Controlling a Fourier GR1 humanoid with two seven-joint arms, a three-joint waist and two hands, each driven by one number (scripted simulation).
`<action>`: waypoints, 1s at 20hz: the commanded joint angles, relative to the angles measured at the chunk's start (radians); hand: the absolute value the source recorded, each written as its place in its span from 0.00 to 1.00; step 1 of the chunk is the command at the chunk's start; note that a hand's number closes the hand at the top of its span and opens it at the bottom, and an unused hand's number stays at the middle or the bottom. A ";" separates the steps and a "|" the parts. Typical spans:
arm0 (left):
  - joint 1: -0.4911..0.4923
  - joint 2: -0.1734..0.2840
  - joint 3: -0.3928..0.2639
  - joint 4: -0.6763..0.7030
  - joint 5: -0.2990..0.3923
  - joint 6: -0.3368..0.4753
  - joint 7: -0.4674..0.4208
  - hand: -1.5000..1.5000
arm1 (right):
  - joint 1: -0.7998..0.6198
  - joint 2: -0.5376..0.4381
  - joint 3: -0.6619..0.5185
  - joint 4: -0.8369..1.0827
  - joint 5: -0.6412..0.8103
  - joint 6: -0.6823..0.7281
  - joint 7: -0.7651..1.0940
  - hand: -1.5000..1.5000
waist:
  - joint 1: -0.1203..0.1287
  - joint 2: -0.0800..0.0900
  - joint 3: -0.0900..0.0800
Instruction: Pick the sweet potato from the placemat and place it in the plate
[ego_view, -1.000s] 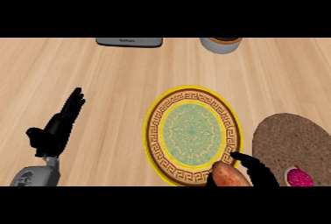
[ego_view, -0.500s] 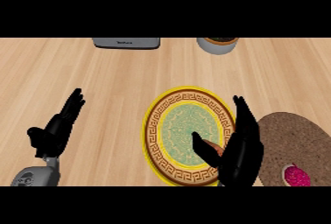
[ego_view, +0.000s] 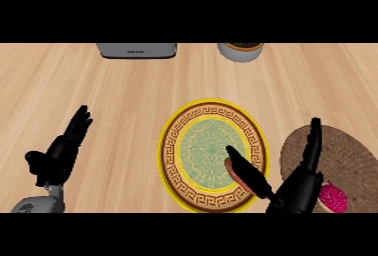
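Head view, one sweet potato (ego_view: 238, 170) on one plate (ego_view: 171, 150), two hands

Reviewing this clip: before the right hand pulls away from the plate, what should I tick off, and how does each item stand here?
1. Sweet potato over the plate: ok, it lies on the plate's right side, inside the rim.
2. Right hand released: ok, fingers straight, thumb beside the potato rather than curled round it.
3. Potato fully settled flat: cannot tell, the thumb hides part of it.
4. Way back over the placemat: not ok, a pink item lies near the hand.
5. Left hand out of the way: ok, open at the left of the view, away from the plate.
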 joint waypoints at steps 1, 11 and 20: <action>0.022 0.007 0.014 -0.007 0.002 0.001 -0.005 0.50 | 0.217 -0.066 0.094 -0.140 -0.081 -0.226 -0.059 0.00 | -0.020 -0.005 0.000; 0.032 -0.002 0.003 -0.031 -0.006 -0.009 0.026 0.50 | 0.421 -0.546 0.240 -0.163 -0.458 -0.596 -0.351 0.00 | -0.007 -0.006 0.002; -0.016 0.002 0.042 0.029 -0.004 -0.010 -0.002 0.50 | 0.423 -0.557 0.281 -0.102 -0.631 -0.605 -0.551 0.00 | -0.020 -0.006 0.003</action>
